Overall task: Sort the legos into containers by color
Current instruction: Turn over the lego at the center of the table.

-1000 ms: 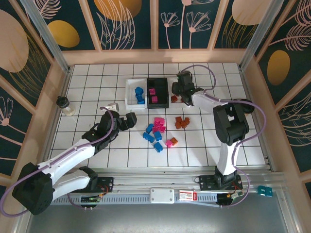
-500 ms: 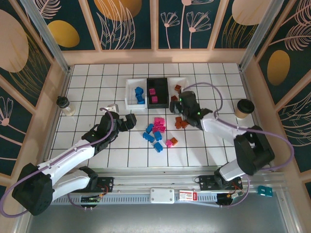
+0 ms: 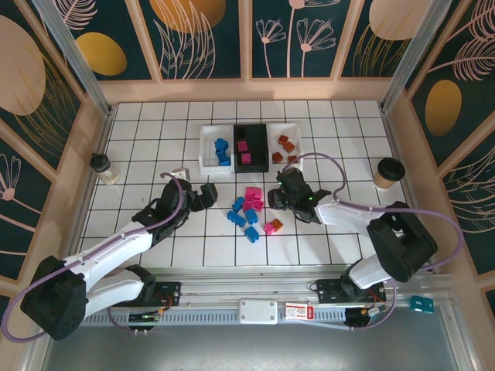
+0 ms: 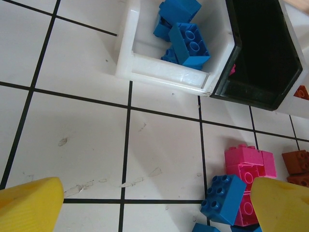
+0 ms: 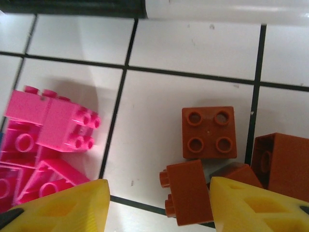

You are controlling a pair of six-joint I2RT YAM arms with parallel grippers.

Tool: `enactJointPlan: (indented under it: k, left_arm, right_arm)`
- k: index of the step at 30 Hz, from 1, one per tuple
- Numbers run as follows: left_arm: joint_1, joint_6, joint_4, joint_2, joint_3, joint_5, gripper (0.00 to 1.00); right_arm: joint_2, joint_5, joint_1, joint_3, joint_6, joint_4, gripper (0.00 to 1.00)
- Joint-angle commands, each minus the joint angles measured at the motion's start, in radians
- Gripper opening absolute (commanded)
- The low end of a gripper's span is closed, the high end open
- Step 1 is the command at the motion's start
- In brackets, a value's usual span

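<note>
The left tool (image 3: pixel 209 192) is held released, jaws wide apart, over bare worktop (image 3: pixel 147 154) beside the loose legos (image 3: pixel 249 207). Behind these, three containers (image 3: pixel 259 154) are set in a row: blue bricks (image 4: pixel 189 44) are seen in the left white bin (image 3: pixel 207 160), pink bricks (image 3: pixel 243 147) in the black bin (image 3: pixel 252 127), brown bricks (image 3: pixel 285 144) in the right white bin (image 3: pixel 285 127). The right tool (image 5: pixel 159 193) is held low, open, astride a brown brick (image 5: pixel 189 199) lying on the worktop, ungripped.
</note>
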Motion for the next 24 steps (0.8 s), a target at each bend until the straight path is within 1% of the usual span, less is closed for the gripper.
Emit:
enactJointPlan:
  k: [1,5,10,12,16,18,20,24]
  left_arm:
    - [0.004,-0.014,0.004,-0.010,-0.011,0.004,0.99]
    - [0.002,-0.013,0.001,-0.021,-0.013,-0.002,0.99]
    - [0.003,-0.013,0.001,-0.019,-0.014,-0.004,0.99]
    - [0.003,-0.016,0.003,-0.016,-0.015,-0.001,0.99]
    - [0.003,-0.017,0.006,-0.011,-0.016,0.005,0.99]
    - [0.003,-0.019,0.007,-0.011,-0.016,0.003,0.99]
    - [0.003,-0.018,0.007,-0.011,-0.017,0.003,0.99]
    - [0.003,-0.021,0.009,-0.009,-0.020,0.003,0.99]
  right_arm:
    - [0.035,-0.009,0.011,0.030,-0.019,0.007,0.56]
    - [0.064,-0.036,0.015,0.026,-0.018,0.014,0.52]
    - [0.062,-0.099,0.081,0.042,-0.030,0.022,0.51]
    - [0.051,-0.078,0.096,0.053,-0.026,0.012,0.51]
    - [0.035,0.040,0.098,0.076,-0.015,-0.037,0.53]
    - [0.042,0.067,0.094,0.082,-0.013,-0.052,0.55]
    - [0.060,0.068,0.093,0.079,-0.013,-0.057,0.56]
    - [0.098,0.009,0.096,0.058,-0.021,-0.011,0.56]
